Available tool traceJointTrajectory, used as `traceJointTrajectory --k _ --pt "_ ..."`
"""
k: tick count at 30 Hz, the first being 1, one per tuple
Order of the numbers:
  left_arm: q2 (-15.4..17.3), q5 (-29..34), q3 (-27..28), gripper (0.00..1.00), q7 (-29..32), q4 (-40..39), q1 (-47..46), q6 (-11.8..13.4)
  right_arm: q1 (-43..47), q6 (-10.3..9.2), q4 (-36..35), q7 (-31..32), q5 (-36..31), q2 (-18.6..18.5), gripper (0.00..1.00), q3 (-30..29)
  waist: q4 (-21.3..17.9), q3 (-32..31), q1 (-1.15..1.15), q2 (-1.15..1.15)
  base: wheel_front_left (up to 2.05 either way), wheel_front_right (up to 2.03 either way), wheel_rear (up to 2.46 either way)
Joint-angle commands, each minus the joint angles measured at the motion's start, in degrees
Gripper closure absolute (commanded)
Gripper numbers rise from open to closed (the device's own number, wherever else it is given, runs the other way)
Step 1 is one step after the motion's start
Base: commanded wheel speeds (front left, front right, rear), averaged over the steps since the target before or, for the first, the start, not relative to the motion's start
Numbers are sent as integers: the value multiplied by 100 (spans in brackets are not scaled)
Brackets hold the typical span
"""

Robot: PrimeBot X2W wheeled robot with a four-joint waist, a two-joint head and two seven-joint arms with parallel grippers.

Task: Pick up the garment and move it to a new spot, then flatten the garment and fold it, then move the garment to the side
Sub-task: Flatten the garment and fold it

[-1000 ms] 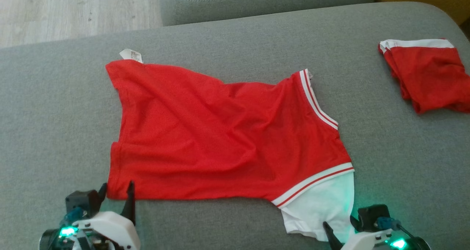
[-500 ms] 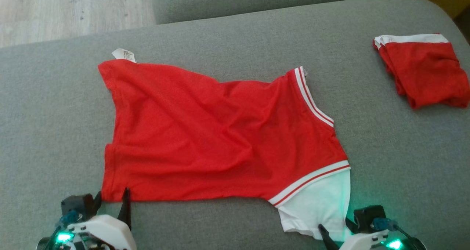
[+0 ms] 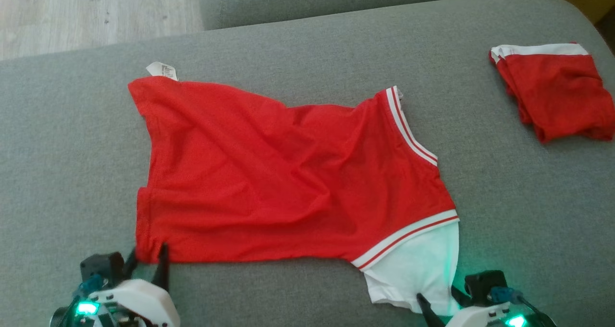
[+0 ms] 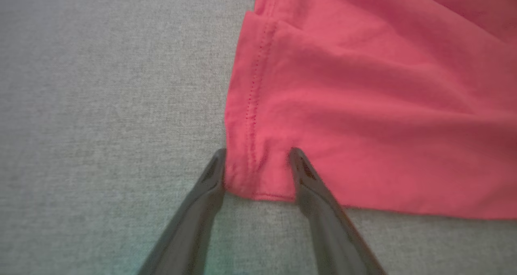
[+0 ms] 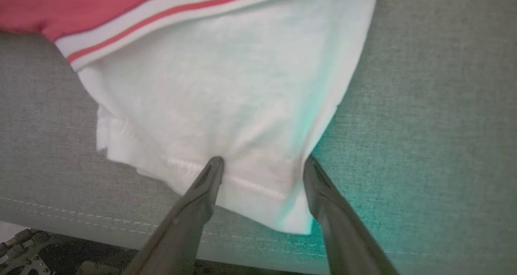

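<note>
The red garment (image 3: 288,183) lies spread on the grey sofa cushion (image 3: 504,183), its white sleeve (image 5: 226,89) nearest the robot. The left gripper (image 4: 256,152) stands with jaws apart astride the near red corner. The right gripper (image 5: 262,158), likewise spread, straddles the sleeve's hem.

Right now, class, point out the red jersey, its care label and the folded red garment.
red jersey (image 3: 269,173), head view, middle of its body
care label (image 3: 162,70), head view, centre of the tag
folded red garment (image 3: 557,96), head view, its top layer
</note>
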Motion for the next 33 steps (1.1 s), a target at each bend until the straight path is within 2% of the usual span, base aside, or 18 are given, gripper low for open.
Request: traceJointTrajectory --k 1,2,3,4,9,12,17,19,20,25,28,30,33 --pt "47 -56 106 57 -35 -80 -235 -42 -35 45 137 0 88 -34 48 228 -10 -15 0 0 0 0 0" --pt "39 -72 95 71 -38 -63 -240 -53 -59 45 158 -48 117 -29 72 246 -17 -23 0 0 0 0 0" --pt "34 -85 89 90 -40 -45 -242 -57 -88 45 175 -119 167 -19 89 232 -28 -32 0 0 0 0 0" --pt "31 -97 82 100 -41 -28 -239 -61 -116 45 196 -176 225 -10 100 251 -37 -44 0 0 0 0 0" --pt "-7 -243 105 100 -76 -83 -212 -105 -275 45 43 -578 854 33 100 274 -76 -89 0 0 0 0 0" --pt "-62 -450 200 100 -84 -339 -147 -132 -435 45 -317 -899 1503 48 100 231 -99 -135 0 0 0 0 0" --pt "-275 -1210 458 100 68 -1554 68 -232 -725 45 -1437 -1195 2970 55 100 -96 -120 -285 0 0 0 0 0" --pt "-335 -1544 542 100 191 -2270 162 -252 -800 45 -1982 -1162 3407 55 100 -348 -107 -364 0 0 0 0 0" --pt "-335 -1544 542 100 191 -2270 162 -252 -800 45 -1982 -1162 3407 55 100 -348 -107 -364 0 0 0 0 0" --pt "-428 -2349 599 100 695 -4186 234 -194 -997 45 -3321 -818 4275 38 100 -1224 -74 -501 0 0 0 0 0" --pt "-418 -2735 603 100 1073 -5175 -48 -44 -1349 45 -3934 -472 4645 40 100 -1760 -83 -502 0 0 0 0 0" --pt "-378 -2884 584 100 1339 -5600 -437 92 -1756 45 -4148 -163 4782 37 100 -2063 -101 -488 0 0 0 0 0" --pt "-208 -2937 553 100 1764 -5756 -1248 296 -2623 45 -4112 414 4817 36 100 -2324 -157 -422 0 0 0 0 0"
